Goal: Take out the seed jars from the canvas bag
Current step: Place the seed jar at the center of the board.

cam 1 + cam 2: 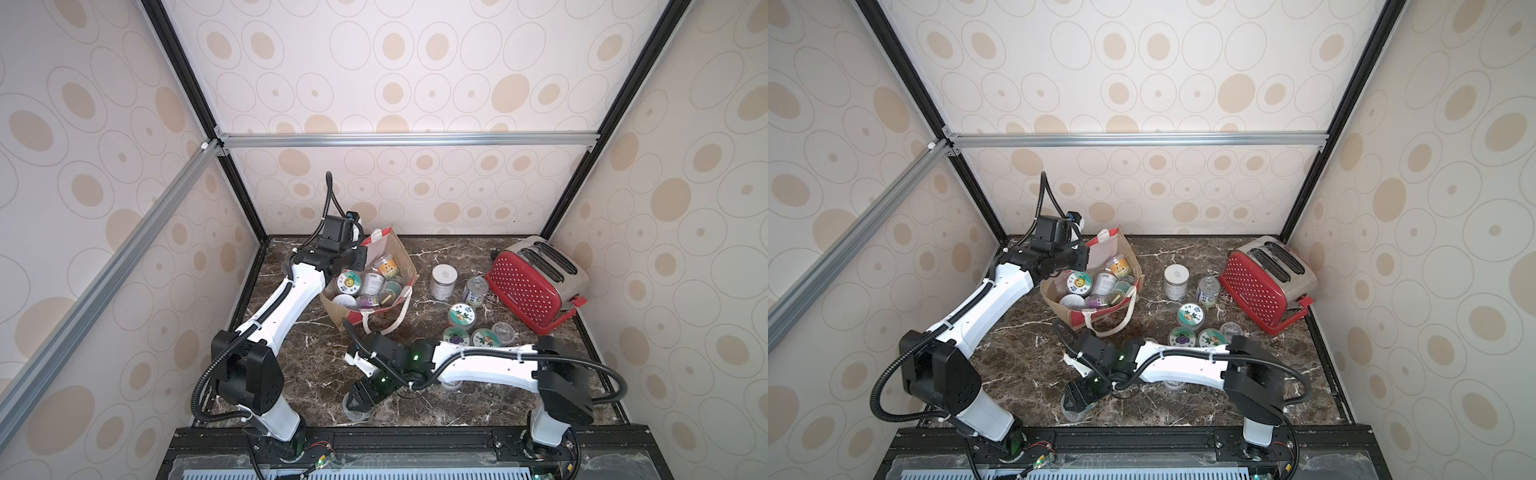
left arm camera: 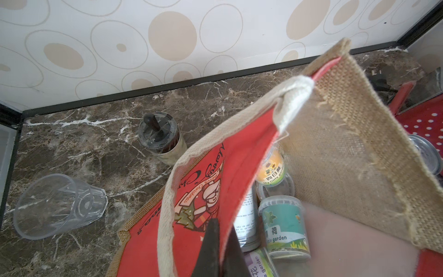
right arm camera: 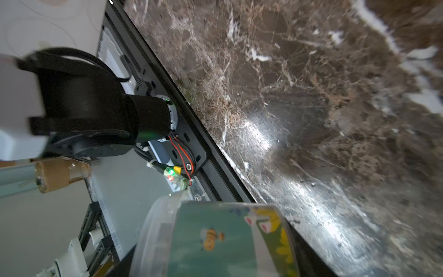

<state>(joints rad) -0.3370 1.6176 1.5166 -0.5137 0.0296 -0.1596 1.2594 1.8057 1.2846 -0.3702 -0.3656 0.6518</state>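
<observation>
— Pinching what, the left gripper [image 2: 223, 225]?
— The red side panel of the canvas bag [image 1: 402, 255], with its jaws pressed together on the cloth. The bag sits at the back left of the marble table [image 1: 316, 374], with several seed jars [image 1: 374, 282] heaped inside.
— And the right gripper [image 1: 360, 400]?
— Clamped around a teal-labelled jar [image 3: 215, 239] (a bee on its label), down near the table's front edge. More jars [image 1: 461, 316] stand between the bag and the red toaster [image 1: 536, 282].

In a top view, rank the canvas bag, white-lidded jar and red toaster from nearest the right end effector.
1. canvas bag, just beyond the right end effector, toward the back wall.
2. white-lidded jar, mid-table, right of the bag.
3. red toaster, back right corner.
</observation>
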